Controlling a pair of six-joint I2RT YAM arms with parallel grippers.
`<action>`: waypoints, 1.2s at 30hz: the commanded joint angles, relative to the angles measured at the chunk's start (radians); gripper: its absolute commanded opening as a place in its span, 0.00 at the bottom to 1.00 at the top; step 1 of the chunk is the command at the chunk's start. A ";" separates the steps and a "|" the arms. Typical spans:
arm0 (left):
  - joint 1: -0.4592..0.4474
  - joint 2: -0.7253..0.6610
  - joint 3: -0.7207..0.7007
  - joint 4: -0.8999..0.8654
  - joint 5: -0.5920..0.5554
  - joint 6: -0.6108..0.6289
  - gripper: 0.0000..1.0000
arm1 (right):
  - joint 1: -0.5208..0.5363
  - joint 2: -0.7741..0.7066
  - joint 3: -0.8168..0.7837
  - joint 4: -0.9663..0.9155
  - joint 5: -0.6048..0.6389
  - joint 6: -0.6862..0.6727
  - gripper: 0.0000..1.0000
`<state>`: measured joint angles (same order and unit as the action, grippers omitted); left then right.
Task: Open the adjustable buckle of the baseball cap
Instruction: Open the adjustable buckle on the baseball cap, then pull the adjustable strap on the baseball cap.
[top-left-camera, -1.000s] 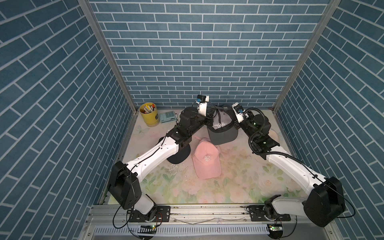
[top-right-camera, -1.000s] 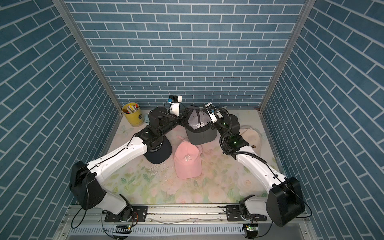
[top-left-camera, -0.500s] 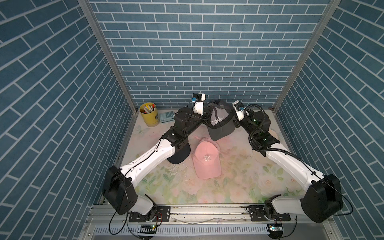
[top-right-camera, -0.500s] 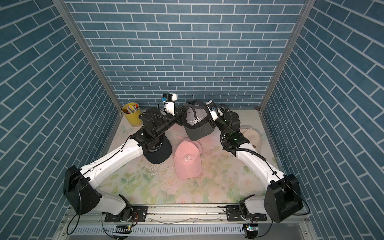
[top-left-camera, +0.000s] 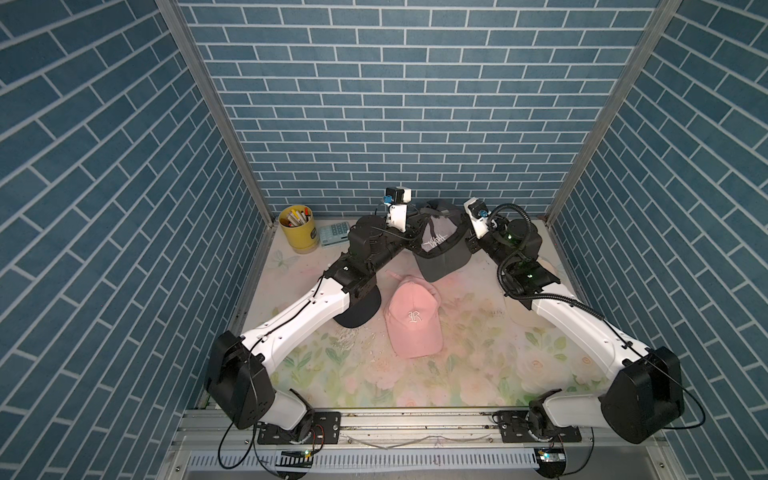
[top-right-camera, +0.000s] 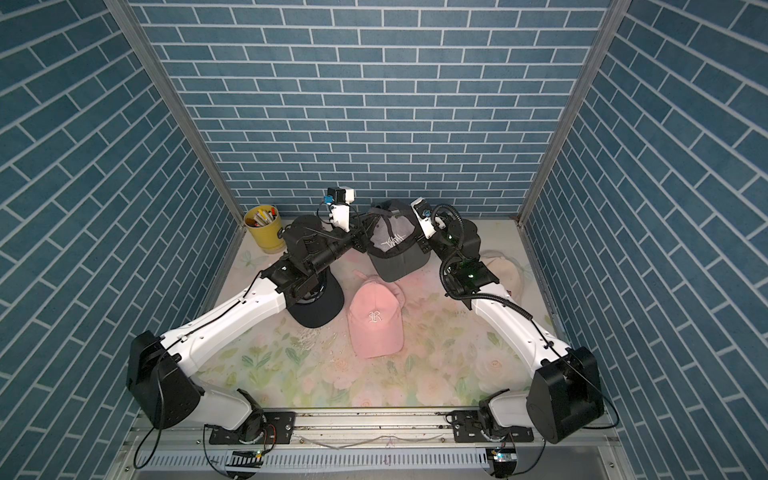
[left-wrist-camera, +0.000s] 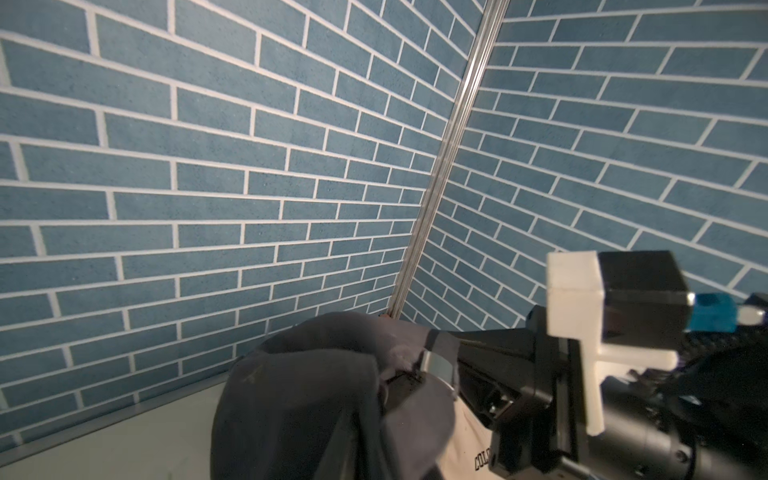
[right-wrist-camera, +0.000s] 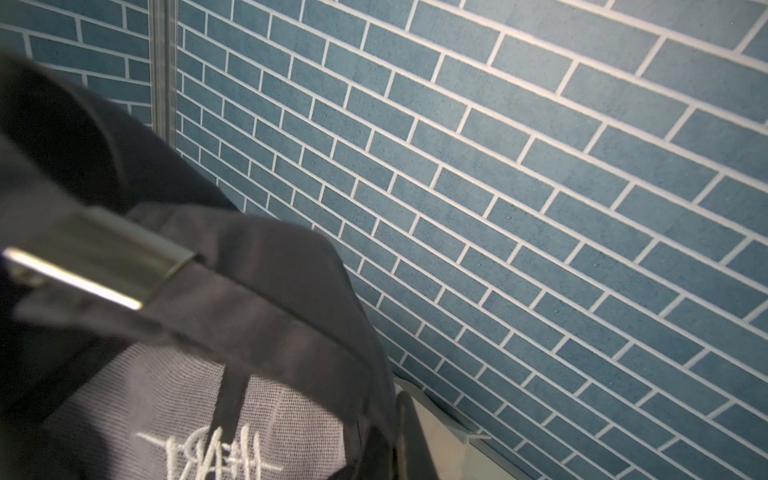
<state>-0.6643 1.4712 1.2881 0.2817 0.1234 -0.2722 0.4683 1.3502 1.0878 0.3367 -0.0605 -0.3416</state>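
A dark grey baseball cap (top-left-camera: 442, 257) (top-right-camera: 399, 262) with white lettering hangs above the table's back edge between my two grippers, brim down. Its metal buckle (right-wrist-camera: 104, 257) (left-wrist-camera: 436, 365) sits on the rear strap at the top. My right gripper (top-left-camera: 468, 243) (top-right-camera: 419, 245) is shut on the cap's right edge, and one dark finger (right-wrist-camera: 411, 436) shows beside the fabric. My left gripper (top-left-camera: 412, 240) (top-right-camera: 360, 237) is at the cap's left edge. Its jaws are hidden by the cap and its own wrist.
A pink cap (top-left-camera: 413, 318) lies mid-table. A black cap (top-left-camera: 359, 309) lies under my left arm and a beige cap (top-left-camera: 548, 266) under my right arm. A yellow pen cup (top-left-camera: 297, 228) and a calculator (top-left-camera: 334, 234) stand at the back left. The back wall is close behind the grippers.
Both arms have carried the grey cap up. The left wrist has risen a little.
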 joint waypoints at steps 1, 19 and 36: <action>0.014 0.009 0.005 -0.091 -0.058 0.042 0.67 | -0.002 -0.010 0.030 -0.007 -0.001 -0.027 0.00; 0.106 0.068 0.206 -0.392 0.505 0.354 0.79 | -0.004 -0.060 0.029 -0.104 -0.104 -0.057 0.00; -0.002 0.225 0.262 -0.159 0.451 0.440 0.73 | -0.003 -0.068 0.049 -0.171 -0.193 -0.013 0.00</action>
<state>-0.6418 1.7111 1.5398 0.0502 0.6037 0.1154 0.4671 1.3022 1.1030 0.1547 -0.2241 -0.3706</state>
